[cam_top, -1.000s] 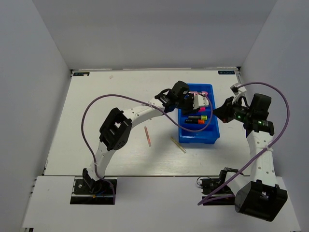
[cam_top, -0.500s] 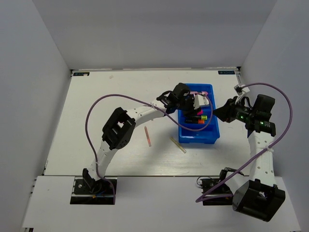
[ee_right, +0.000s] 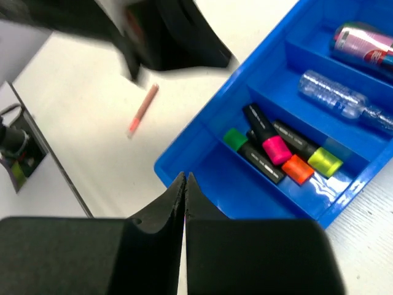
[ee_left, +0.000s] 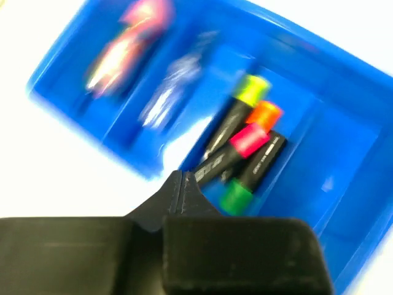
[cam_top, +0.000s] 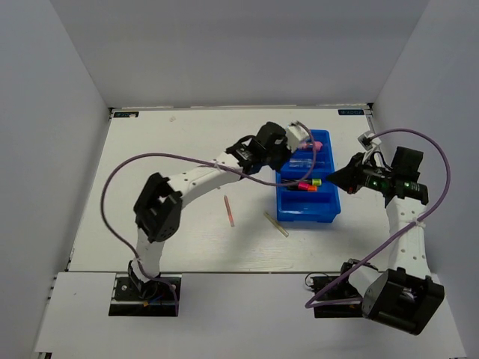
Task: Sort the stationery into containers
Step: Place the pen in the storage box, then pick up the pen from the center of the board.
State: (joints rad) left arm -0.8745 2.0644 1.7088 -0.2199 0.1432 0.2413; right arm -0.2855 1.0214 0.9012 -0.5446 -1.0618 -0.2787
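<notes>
Four highlighters (ee_right: 279, 150) are lying together in one compartment of the blue tray (cam_top: 307, 212).
The left gripper (ee_left: 182, 184) and the right gripper (ee_right: 184, 184) are hanging near it, both with jaws pressing fully together and holding nothing.

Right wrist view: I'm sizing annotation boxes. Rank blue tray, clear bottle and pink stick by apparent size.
1. blue tray.
2. clear bottle, cut off at the frame edge.
3. pink stick, thinnest; it may lie farther off.
</notes>
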